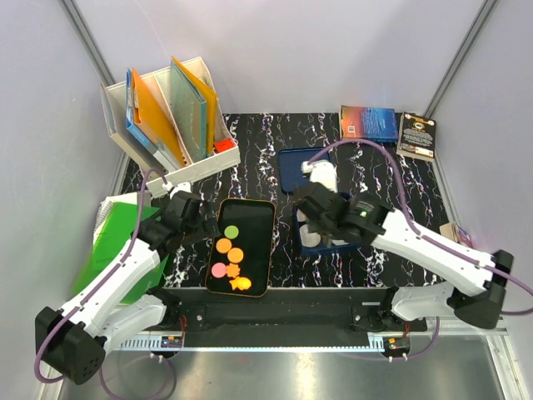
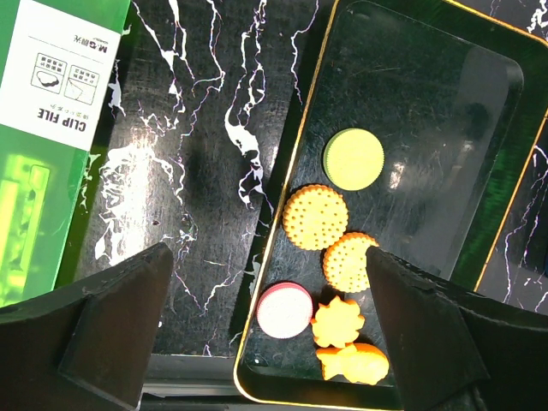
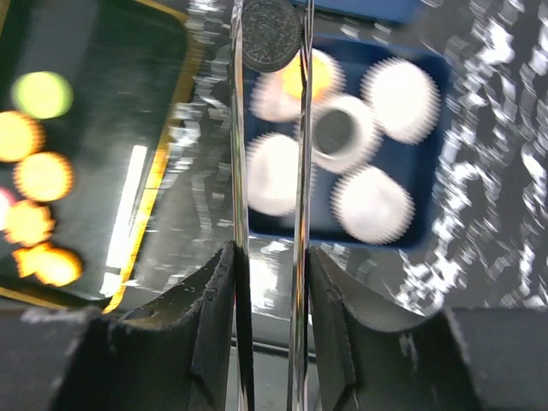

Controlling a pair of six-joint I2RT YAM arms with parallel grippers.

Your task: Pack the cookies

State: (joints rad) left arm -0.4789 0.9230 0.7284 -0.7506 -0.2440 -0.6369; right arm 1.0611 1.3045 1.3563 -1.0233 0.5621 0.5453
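Observation:
Several cookies lie in the near half of a black tray (image 1: 258,217) with a gold rim. They are a green one (image 2: 353,158), two round orange ones (image 2: 315,217), a pink one (image 2: 284,310) and two shaped orange ones (image 2: 337,321). My left gripper (image 2: 267,257) hangs open by the tray's left edge, touching nothing. My right gripper (image 3: 271,253) is shut on metal tongs (image 3: 240,171). The tong tips pinch a dark round cookie (image 3: 271,34) above a blue box (image 3: 428,231) of white cup liners (image 3: 372,204). One liner holds an orange cookie (image 3: 310,75).
The blue box's lid (image 1: 291,162) lies behind the box. A white file rack (image 1: 171,117) stands at the back left. A green clip file (image 2: 51,128) lies left of the tray. Two books (image 1: 387,127) lie at the back right.

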